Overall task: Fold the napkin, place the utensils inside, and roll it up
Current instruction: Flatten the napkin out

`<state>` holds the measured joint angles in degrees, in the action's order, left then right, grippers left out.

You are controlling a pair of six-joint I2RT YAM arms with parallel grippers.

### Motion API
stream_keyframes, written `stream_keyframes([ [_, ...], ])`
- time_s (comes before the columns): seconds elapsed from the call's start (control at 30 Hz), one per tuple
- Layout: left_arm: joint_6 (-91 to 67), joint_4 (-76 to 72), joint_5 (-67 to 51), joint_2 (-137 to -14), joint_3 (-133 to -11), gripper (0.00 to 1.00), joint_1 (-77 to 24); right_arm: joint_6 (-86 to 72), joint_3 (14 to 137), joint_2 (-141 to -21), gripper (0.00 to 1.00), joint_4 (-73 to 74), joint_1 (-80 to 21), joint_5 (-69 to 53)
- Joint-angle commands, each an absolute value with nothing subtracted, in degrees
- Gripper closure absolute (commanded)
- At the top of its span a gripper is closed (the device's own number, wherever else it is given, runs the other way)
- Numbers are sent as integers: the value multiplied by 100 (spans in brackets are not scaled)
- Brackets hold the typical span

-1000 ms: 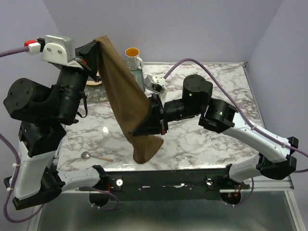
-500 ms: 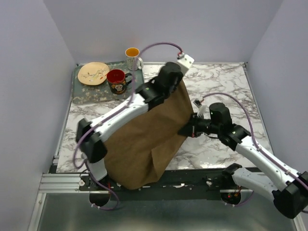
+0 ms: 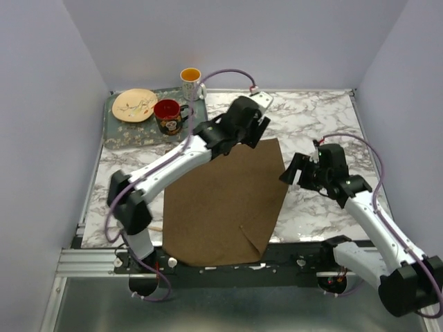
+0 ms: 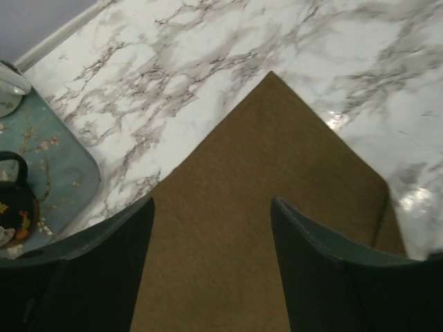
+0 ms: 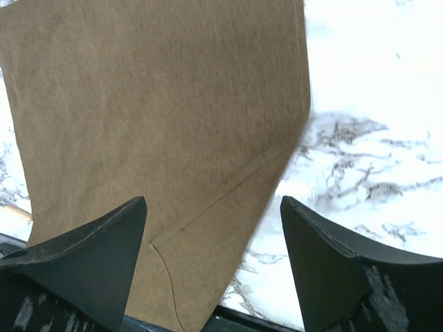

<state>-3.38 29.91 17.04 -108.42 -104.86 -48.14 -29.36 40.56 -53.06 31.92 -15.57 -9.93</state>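
Observation:
The dark brown napkin (image 3: 221, 200) lies spread flat on the marble table (image 3: 325, 117). Its near edge hangs over the table's front, and one near-right corner (image 3: 252, 238) is turned over. My left gripper (image 3: 255, 137) hovers open high above the napkin's far corner (image 4: 277, 159), with only cloth showing between its fingers (image 4: 211, 207). My right gripper (image 3: 292, 170) stands open beside the napkin's right edge (image 5: 152, 104), holding nothing (image 5: 214, 200). A pale sliver of the spoon handle (image 3: 157, 226) shows at the napkin's left edge. The spoon's bowl is hidden by the left arm.
At the back left stands a teal tray (image 3: 114, 137) with a cream plate (image 3: 135, 104) and a red mug (image 3: 168, 115). A white mug (image 3: 192, 81) with an orange inside stands behind it. The left arm stretches diagonally across the table's left half.
Both grippers held the napkin up in the air, carried it down over the table, then opened and let go. It now lies flat.

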Motion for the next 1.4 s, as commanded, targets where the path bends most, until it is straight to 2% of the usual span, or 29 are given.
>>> stream_keyframes([
  [0.0,-1709,2856,571,-8835,-8198,28,-4860,-2794,4455,-6088,17,2946,-1521,-1598],
  [0.13,-2747,2795,62,-7676,-6595,30,-5123,-2935,4377,-6547,32,2646,-1555,-2127],
  [0.3,-3874,2435,991,-6524,-4821,37,-5291,-2969,4588,-6881,26,3084,-3399,-661],
  [0.4,-4297,2425,1492,-6039,-4466,38,-5063,-3391,4755,-7101,27,3391,-4453,57],
  [0.5,-4648,2417,1661,-5810,-4307,38,-4773,-3751,4939,-7452,39,3611,-5587,736],
  [0.6,-5017,2443,1565,-5792,-4131,38,-4308,-4007,5167,-8172,48,3630,-6318,800],
  [0.63,-5053,2426,1434,-5792,-4026,38,-4211,-4043,5255,-8348,52,3630,-6424,843],
  [0.73,-5036,2250,1362,-5652,-3859,34,-4052,-4043,5580,-8858,52,3700,-6627,1028],
  [1.03,-4896,2241,1441,-5327,-3735,31,-4034,-4034,5467,-8956,53,3279,-6671,905],
  [1.13,-4887,2215,1477,-5274,-3753,25,-4025,-4034,5546,-9184,53,3208,-6671,862],
  [1.23,-4825,2302,1520,-5273,-3814,24,-4025,-4052,5546,-9369,53,3182,-6671,888],
  [1.37,-4781,2347,1521,-5221,-3815,24,-4025,-4025,5502,-9448,58,3155,-6671,1081],
])
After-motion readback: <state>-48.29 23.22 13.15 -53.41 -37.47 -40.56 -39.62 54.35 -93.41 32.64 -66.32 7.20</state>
